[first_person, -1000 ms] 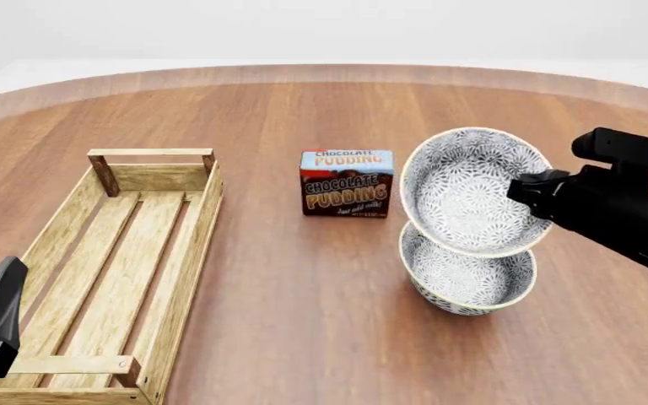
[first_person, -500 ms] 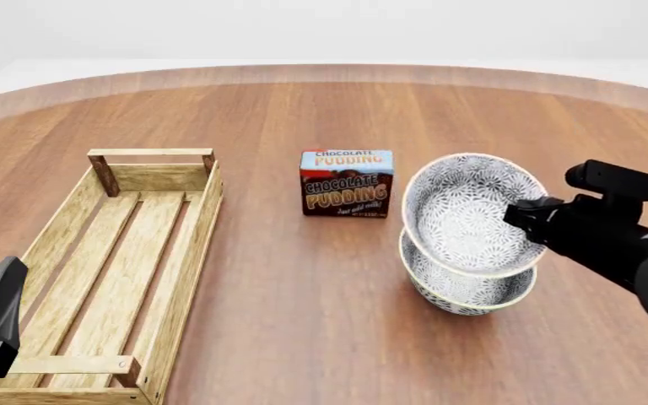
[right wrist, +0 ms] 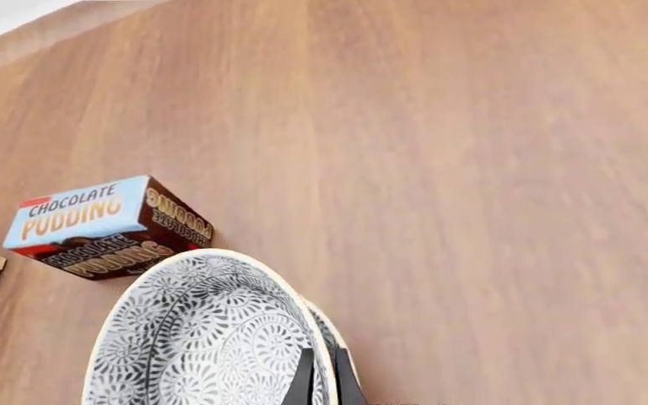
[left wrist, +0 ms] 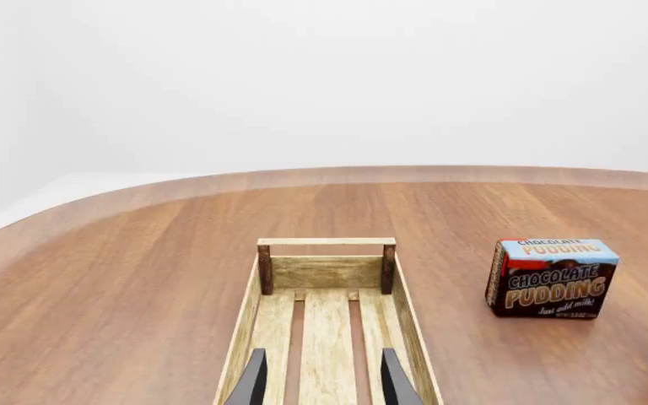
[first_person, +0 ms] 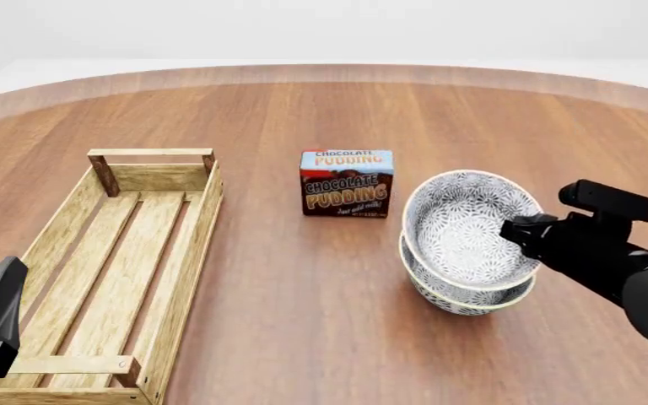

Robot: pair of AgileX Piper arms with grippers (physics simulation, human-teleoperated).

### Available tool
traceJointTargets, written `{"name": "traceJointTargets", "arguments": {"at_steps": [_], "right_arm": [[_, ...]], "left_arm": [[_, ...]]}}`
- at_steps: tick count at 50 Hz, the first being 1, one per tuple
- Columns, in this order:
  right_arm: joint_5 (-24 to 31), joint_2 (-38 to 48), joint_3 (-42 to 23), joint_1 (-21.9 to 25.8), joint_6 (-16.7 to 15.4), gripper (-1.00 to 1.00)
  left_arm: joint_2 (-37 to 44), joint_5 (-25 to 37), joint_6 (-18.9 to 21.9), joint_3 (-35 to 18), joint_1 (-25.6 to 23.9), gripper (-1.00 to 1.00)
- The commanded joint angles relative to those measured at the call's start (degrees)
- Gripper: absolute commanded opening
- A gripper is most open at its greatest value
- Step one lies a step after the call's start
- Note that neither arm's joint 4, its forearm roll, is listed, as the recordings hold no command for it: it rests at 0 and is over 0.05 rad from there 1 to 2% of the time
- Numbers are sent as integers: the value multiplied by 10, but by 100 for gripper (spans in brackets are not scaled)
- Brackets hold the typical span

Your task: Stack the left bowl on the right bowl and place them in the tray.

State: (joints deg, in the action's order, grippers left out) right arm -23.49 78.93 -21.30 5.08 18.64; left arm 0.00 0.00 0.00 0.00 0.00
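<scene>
Pinching the rim of the patterned grey-and-white upper bowl [first_person: 468,226], your right gripper [first_person: 512,231] holds it tilted in the matching lower bowl [first_person: 465,293]. Your long light-wood slatted tray [first_person: 121,270] lies well left, beneath the half-open left gripper [left wrist: 321,380].

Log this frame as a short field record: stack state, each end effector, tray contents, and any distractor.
stack: upper bowl tilted, partly nested in lower bowl, not fully seated
right end effector: shut on the upper bowl's rim
left end effector: open, over the near end of the tray, holding nothing
tray: left side of table, nothing in it
distractor: chocolate pudding box, upright between tray and bowls, touching neither
task stage: stacking nearly done; bowls not yet in tray
</scene>
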Motion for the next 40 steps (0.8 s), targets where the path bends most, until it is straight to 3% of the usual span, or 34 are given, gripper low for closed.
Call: {"name": "traceJointTargets", "arguments": {"at_steps": [1, 12, 13, 35, 40], "right_arm": [[-13, 13, 4, -2, 4, -100], [-15, 3, 13, 16, -8, -100], [-15, 5, 12, 15, -10, 100], [-3, -16, 14, 12, -17, 100], [60, -89, 0, 0, -29, 100]], "left_arm": [[0, 0, 0, 0, 0, 100], [0, 0, 0, 0, 0, 100], [0, 0, 0, 0, 0, 100], [0, 0, 0, 0, 0, 100], [0, 0, 0, 0, 0, 100]]}}
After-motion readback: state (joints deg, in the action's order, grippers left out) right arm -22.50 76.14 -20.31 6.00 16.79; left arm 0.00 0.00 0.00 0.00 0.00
